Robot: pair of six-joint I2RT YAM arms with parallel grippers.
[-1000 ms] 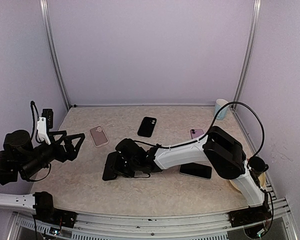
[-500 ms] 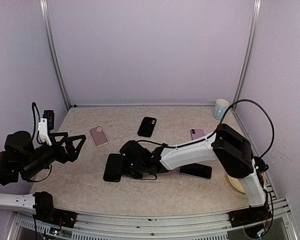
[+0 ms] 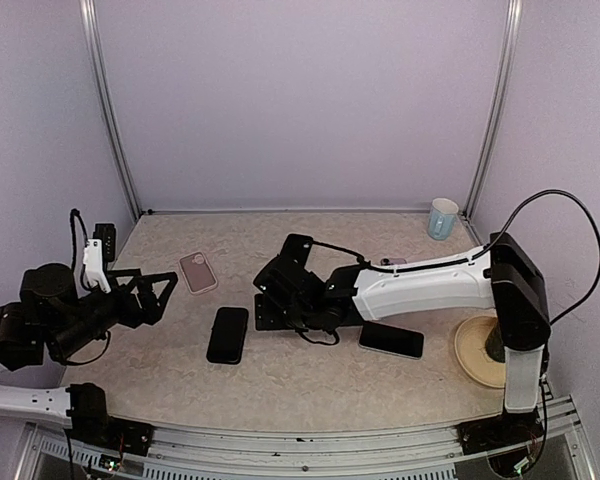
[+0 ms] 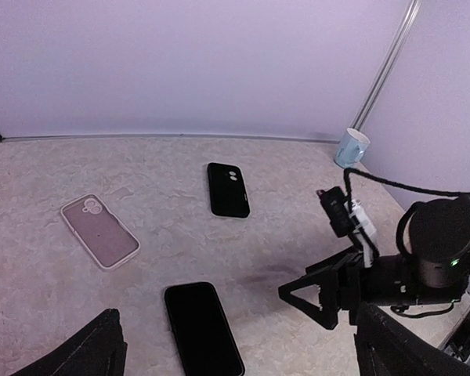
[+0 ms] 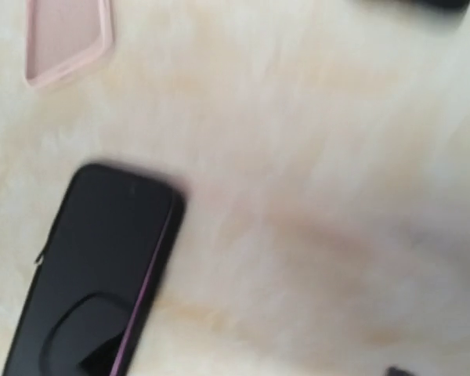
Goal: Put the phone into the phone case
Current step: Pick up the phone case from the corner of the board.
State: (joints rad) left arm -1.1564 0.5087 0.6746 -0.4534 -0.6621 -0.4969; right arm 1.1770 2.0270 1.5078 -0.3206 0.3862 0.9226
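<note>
Reaching over the marbled table (image 3: 180, 390), the right gripper (image 3: 265, 308) hovers with its jaws apart and holds nothing, and the left gripper (image 3: 160, 298) is wide open too. The black phone (image 3: 228, 334) lies flat, screen up, between them, apart from the empty pink phone case (image 3: 197, 271).

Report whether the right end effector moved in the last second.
Yes. Against the pink phone case, the right end effector drew rightward, off the black phone.

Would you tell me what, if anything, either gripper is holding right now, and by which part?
Nothing is held. The left gripper is open and empty; the phone lies flat on the table, apart from the right gripper.
</note>
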